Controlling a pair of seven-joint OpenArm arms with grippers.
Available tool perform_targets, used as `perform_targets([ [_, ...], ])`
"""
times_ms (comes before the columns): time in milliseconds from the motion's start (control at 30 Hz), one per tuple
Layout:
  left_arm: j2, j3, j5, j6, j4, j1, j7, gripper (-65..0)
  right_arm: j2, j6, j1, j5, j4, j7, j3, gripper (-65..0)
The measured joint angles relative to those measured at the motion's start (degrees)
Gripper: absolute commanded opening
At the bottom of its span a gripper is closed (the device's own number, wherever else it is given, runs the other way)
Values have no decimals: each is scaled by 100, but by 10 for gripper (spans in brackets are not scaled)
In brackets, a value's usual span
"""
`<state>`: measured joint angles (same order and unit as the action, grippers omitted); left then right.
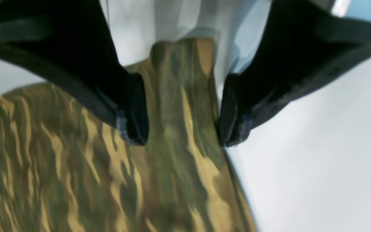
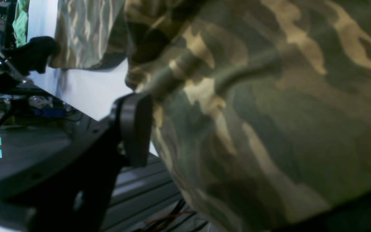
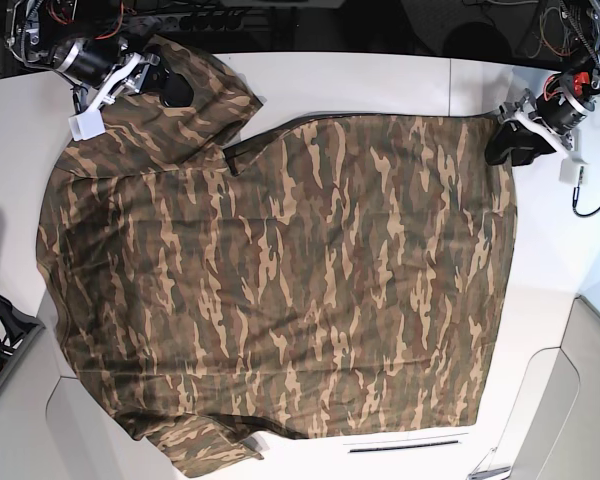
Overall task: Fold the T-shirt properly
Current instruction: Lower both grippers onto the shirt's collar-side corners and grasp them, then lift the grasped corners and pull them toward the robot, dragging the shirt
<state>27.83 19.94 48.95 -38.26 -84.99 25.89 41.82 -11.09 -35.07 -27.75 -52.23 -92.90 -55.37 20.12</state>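
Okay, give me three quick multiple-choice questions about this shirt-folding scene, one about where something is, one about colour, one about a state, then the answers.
1. Where is the left gripper in the base view?
A. at the shirt's upper right corner
B. at the bottom hem
C. over the shirt's middle

2. What print is the T-shirt?
A. plain white
B. blue stripes
C. brown, tan and green camouflage

3. How does the shirt lie on the table?
A. rolled up
B. mostly spread flat
C. hanging in the air

Answers: A, it sits at that corner; C, camouflage patches throughout; B, the base view shows it spread across the table.
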Motion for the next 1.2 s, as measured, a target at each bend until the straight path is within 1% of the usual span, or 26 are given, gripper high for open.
perform_targets([
  [133, -22, 0, 376, -326, -2, 236, 46, -259, 2, -9, 2, 0, 2, 4, 0, -300],
  [233, -35, 0, 479, -341, 0, 251, 116, -261, 0, -9, 4, 0, 2, 4, 0, -300],
  [267, -22, 0, 479, -341, 0, 251, 120, -271, 0, -9, 4, 2, 2, 2, 0, -300],
  [333, -22, 0, 474, -343, 0, 254, 81, -326, 2, -9, 4, 0, 2, 4, 0, -300],
  [400, -26, -13, 398, -334, 13, 251, 20, -409, 0, -9, 4, 0, 2, 2, 0, -302],
  [433, -37, -17, 361, -326, 20, 251, -24, -455, 0, -9, 4, 0, 2, 4, 0, -319],
  [467, -42, -37, 323, -313, 31, 254, -125, -492, 0, -9, 4, 11, 2, 7, 0, -354],
  [500, -55, -46, 289, -304, 42, 264, -214, -529, 0, -4, 13, 74, 2, 9, 0, -411],
  [600, -55, -61, 212, -254, 72, 282, -463, -650, 0, 52, 46, 175, 20, -79, 0, -650],
  [733, -83, -76, 164, -254, 66, 302, -741, -650, 15, 52, 111, 162, 22, -96, 7, -650],
  [833, -85, -76, 55, -197, -105, 315, -723, -650, 17, 81, 175, 166, -103, -315, 109, -650],
  [933, -87, -31, -24, -157, -396, 315, -616, -650, 31, 101, 155, -199, -339, -555, 350, -650],
  [1100, -103, 181, -76, -140, -892, 361, -575, -650, 31, 98, 210, -446, -922, -560, 844, -650],
  [1200, -105, 243, -87, -142, -949, 212, -573, -650, 31, 98, 457, -439, -1036, -564, 1104, -650],
])
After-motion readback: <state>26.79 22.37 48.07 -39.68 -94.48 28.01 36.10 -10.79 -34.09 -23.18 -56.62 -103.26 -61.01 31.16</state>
